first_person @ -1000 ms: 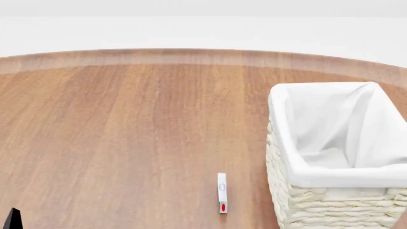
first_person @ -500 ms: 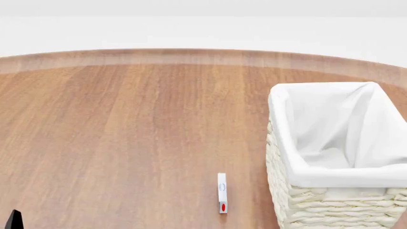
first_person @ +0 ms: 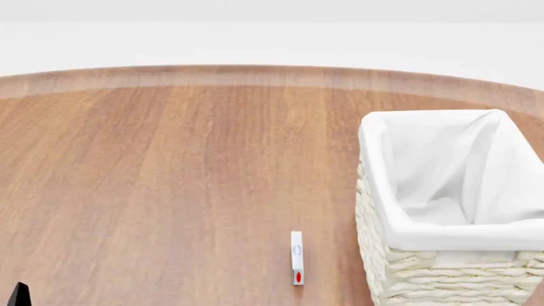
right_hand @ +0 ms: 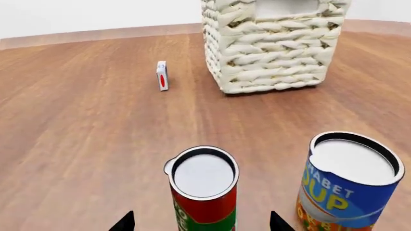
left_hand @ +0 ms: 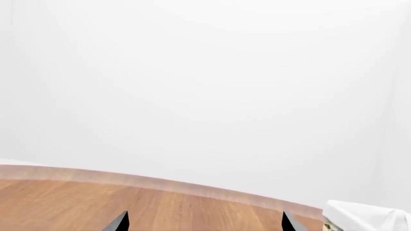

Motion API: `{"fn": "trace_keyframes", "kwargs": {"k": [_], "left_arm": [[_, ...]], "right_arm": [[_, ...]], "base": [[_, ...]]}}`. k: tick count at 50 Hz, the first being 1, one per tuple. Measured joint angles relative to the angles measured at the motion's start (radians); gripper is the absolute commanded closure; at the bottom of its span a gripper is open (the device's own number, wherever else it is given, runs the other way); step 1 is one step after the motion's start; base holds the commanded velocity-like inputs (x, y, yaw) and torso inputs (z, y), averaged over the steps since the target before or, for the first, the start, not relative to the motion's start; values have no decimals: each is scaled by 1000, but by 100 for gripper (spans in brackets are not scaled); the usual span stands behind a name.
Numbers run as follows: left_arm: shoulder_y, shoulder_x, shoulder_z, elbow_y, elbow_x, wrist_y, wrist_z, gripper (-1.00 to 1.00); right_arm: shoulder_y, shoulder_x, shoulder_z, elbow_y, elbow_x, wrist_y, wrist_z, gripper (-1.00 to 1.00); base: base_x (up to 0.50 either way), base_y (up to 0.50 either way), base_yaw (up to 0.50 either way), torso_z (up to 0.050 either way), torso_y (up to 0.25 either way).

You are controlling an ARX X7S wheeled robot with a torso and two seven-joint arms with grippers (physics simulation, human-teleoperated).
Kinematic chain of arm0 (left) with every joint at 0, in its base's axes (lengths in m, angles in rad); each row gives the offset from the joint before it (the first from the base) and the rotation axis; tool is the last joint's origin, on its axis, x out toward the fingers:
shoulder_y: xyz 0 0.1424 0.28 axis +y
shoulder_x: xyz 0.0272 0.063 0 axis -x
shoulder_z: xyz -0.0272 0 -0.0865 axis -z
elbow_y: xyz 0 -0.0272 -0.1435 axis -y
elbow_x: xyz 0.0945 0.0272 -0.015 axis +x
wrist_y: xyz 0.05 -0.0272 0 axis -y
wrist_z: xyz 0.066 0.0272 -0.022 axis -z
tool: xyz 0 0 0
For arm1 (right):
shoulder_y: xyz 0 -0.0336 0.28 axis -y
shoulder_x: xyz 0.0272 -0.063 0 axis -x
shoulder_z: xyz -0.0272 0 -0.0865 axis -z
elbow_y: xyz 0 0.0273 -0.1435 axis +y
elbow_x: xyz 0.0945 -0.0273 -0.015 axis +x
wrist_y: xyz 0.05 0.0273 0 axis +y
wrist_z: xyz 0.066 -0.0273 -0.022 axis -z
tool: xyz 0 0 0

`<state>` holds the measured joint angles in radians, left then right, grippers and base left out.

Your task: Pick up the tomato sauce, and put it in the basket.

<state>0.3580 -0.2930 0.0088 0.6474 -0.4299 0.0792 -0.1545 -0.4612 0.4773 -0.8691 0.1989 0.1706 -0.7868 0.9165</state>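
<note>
The tomato sauce (right_hand: 203, 192), a red and green can with a silver-white top, stands upright on the wooden table in the right wrist view. My right gripper (right_hand: 201, 224) is open, its two dark fingertips either side of the can and apart from it. The can does not show in the head view. The basket (first_person: 450, 204), cream wicker with a white liner, stands at the right of the head view and also shows in the right wrist view (right_hand: 273, 45) beyond the can. My left gripper (left_hand: 204, 222) is open and empty over the table; one tip shows in the head view (first_person: 19, 294).
A blue-and-yellow labelled can (right_hand: 350, 185) stands close beside the tomato sauce. A small white box with a red mark (first_person: 297, 257) stands on the table left of the basket, also seen in the right wrist view (right_hand: 161, 75). The table's far edge (first_person: 272, 73) curves across the back.
The left gripper tip at the head view's lower left corner has sunk slightly. Nothing else has moved.
</note>
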Motion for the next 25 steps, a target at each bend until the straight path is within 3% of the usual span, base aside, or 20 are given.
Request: {"fn": "trace_keyframes", "kwargs": {"k": [25], "left_arm": [[5, -8, 5, -10, -2, 12, -7, -100]], "right_arm": [[95, -52, -19, 168, 146, -4, -118, -100]], "base": [[0, 0, 0, 0, 0]]}}
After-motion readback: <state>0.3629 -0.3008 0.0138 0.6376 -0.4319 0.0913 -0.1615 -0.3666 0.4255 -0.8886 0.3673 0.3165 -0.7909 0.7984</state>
